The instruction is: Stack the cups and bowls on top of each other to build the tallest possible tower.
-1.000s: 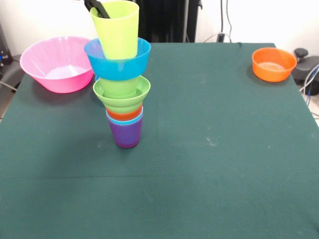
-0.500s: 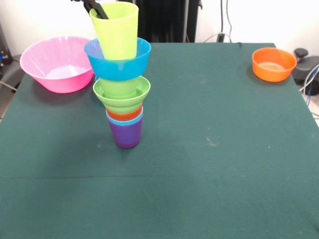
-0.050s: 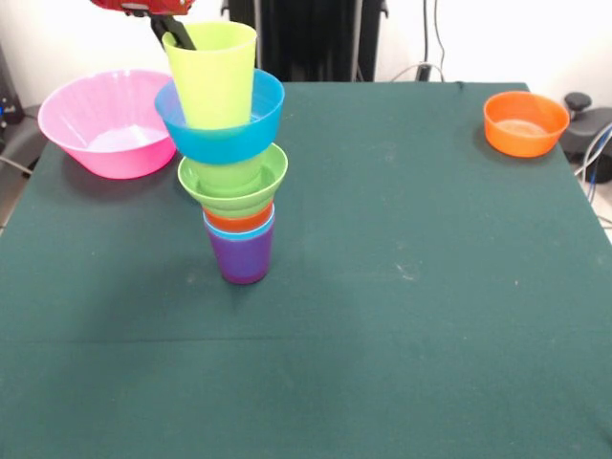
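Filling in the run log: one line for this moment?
tower: purple base, yellow-green cup on top | gripper: at that cup's rim, grip unclear | off stack: pink bowl, orange bowl

1. I saw a table (image 3: 402, 316) covered in dark green cloth filling most of my front view.
2. A purple cup (image 3: 241, 259) stood directly on it, left of centre, carrying the tower (image 3: 229, 153).
3. A large pink bowl (image 3: 107, 121) rested at the far left edge.
4. A small orange bowl (image 3: 524, 122) sat at the far right corner.
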{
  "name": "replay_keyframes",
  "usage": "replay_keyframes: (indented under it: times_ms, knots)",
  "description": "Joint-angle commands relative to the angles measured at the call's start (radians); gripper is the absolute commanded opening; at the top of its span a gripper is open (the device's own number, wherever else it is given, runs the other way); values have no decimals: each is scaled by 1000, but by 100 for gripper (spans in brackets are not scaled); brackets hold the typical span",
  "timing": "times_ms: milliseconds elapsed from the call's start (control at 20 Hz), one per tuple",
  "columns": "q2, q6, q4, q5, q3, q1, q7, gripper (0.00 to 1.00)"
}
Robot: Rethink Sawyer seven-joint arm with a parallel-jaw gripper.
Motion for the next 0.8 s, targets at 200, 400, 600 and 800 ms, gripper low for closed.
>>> replay_keyframes:
  times_ms: [200, 400, 600, 800]
  knots:
    - [65, -57, -4, -91, -12, 58, -150, 0]
    - [32, -78, 77, -75, -12, 49, -114, 0]
    - [25, -77, 112, -57, -16, 54, -81, 0]
    - [19, -51, 120, -37, -20, 63, -59, 0]
